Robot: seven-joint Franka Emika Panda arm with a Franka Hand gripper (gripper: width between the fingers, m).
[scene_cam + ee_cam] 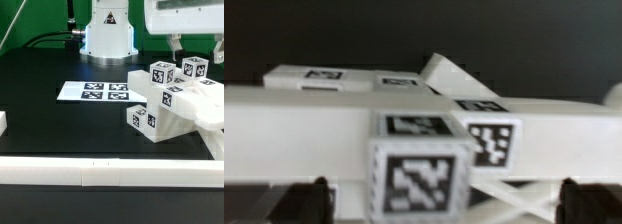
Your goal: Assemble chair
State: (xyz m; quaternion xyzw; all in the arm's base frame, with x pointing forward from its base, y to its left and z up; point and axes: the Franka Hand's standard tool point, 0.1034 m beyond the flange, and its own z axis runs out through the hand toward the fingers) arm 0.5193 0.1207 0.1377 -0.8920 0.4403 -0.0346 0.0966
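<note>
The chair (172, 108) is a blocky cluster of matte-white tagged pieces lying on the black table at the exterior view's right. Two tagged ends (162, 73) stick up at its top. My gripper (195, 48) hangs just above that cluster, its two fingers spread wide. In the wrist view the chair (349, 110) fills the frame, and a tagged post end (416, 168) sits between my dark fingertips (313, 200). There are gaps on both sides of it. The gripper (443, 202) is open and holds nothing.
The marker board (92, 92) lies flat at the table's middle. A long white border rail (90, 170) runs along the front edge. A small white block (3, 122) sits at the exterior view's left edge. The robot base (108, 35) stands at the back.
</note>
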